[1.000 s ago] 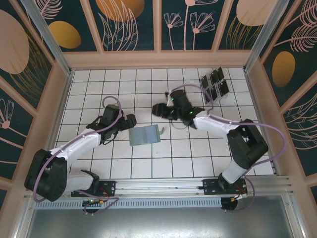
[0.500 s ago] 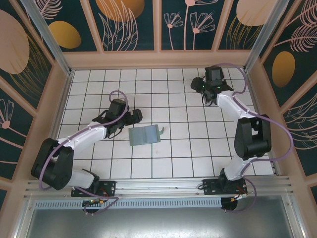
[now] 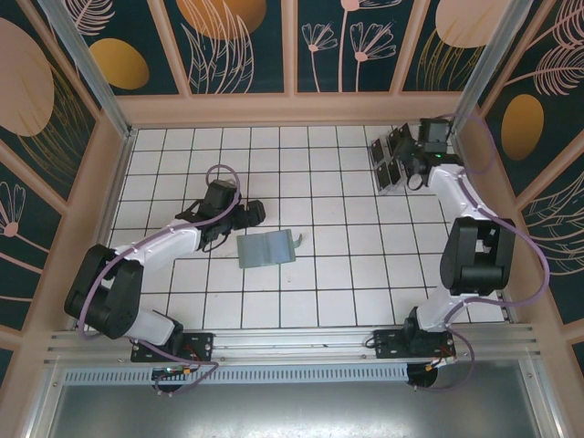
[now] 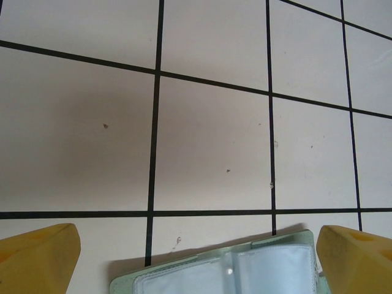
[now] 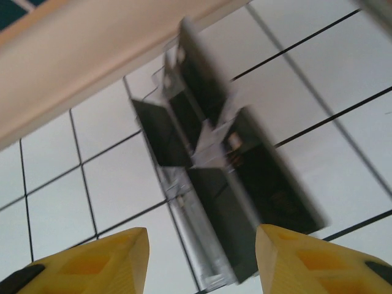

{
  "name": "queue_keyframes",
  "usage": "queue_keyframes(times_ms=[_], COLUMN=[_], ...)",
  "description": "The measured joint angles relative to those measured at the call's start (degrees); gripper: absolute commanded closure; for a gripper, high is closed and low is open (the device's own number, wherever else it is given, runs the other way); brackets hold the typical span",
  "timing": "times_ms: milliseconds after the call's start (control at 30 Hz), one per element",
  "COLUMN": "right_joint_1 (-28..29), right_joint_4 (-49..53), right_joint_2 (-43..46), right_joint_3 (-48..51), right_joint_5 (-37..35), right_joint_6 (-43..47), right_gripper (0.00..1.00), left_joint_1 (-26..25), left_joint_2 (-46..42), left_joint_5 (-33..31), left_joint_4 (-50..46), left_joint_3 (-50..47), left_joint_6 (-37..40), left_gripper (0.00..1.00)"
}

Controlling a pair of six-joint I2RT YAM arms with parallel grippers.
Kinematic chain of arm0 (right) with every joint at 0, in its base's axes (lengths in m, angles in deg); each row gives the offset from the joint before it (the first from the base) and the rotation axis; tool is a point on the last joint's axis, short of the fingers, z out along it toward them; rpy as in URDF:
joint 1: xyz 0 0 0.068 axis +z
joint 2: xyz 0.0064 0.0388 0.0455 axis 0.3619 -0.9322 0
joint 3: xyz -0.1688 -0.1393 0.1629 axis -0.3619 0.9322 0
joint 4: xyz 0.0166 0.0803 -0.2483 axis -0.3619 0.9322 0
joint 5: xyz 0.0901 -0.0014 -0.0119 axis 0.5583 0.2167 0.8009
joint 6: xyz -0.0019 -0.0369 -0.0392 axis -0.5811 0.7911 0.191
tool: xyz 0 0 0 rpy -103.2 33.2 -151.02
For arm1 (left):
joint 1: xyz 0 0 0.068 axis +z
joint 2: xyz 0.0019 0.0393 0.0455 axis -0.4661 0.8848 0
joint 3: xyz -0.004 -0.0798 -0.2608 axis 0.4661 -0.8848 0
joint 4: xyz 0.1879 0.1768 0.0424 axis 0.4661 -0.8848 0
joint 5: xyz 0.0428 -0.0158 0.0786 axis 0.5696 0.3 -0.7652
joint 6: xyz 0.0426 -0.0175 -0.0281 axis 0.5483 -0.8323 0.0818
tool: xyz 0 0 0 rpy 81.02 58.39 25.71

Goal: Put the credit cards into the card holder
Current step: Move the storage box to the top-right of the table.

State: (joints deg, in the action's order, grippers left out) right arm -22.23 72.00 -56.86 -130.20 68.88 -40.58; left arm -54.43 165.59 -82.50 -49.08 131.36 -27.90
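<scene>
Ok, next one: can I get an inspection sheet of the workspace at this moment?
Surface: white tiled table, a few small specks.
Job's things: card holder lies open mid-table; credit cards stand in a clear rack at the far right corner.
Clutter: nothing seen.
Grippers: left gripper jaws wide open over the card holder's edge; right gripper jaws apart, empty, facing the clear rack.
Cables: lilac cables run along both arms.
Surroundings: wood-framed floral wall panels; metal rail at the near edge.

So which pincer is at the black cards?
The right pincer, in the far right corner facing the credit cards in the clear rack; the left pincer is by the card holder.
</scene>
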Motion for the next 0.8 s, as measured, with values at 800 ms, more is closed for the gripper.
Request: queue_keyframes(times_ms=[800], right_joint_1=[-8.4], right_joint_4=[-2.6], right_joint_2=[-5.2], right_joint_3=[2.9], right_joint_5=[9.3], right_joint_6=[-1.7], right_gripper=[0.47], left_joint_1=[0.0], left_joint_2=[3.1], left_joint_5=[0.0], left_joint_4=[0.4], left_joint_3=[0.8], left_joint_6=[0.0], left_gripper=[0.01])
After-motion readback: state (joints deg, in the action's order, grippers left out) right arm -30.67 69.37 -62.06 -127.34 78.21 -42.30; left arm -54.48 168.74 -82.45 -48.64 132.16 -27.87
